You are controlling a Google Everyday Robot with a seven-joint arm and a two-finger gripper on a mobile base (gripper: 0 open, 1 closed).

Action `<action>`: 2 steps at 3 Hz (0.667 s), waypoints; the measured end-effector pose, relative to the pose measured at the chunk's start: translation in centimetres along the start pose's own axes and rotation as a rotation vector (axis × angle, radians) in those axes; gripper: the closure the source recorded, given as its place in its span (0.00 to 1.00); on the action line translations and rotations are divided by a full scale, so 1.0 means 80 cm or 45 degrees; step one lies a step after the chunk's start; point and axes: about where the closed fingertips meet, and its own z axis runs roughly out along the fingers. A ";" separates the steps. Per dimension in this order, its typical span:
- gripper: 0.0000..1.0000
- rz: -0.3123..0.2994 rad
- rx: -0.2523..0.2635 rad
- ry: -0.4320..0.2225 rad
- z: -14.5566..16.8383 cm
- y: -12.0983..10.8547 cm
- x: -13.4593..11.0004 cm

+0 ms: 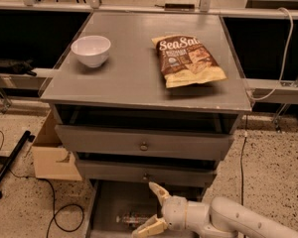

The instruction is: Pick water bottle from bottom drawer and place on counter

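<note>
The water bottle lies on its side on the floor of the pulled-out bottom drawer, near the lower edge of the view. My gripper hangs over the drawer just to the right of the bottle, with its two tan fingers spread wide apart, one up and one down. It holds nothing. The bottle's right end lies between the fingers. The counter is the grey top of the cabinet above.
A white bowl and a brown Sea Salt chip bag sit on the counter. Two knobbed grey drawers are above the bottom one. A cardboard box stands at the cabinet's left. Cables lie on the speckled floor.
</note>
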 end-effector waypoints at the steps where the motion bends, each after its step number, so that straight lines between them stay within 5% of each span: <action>1: 0.00 0.054 0.015 0.027 0.009 -0.005 0.030; 2: 0.00 0.054 0.015 0.027 0.009 -0.005 0.030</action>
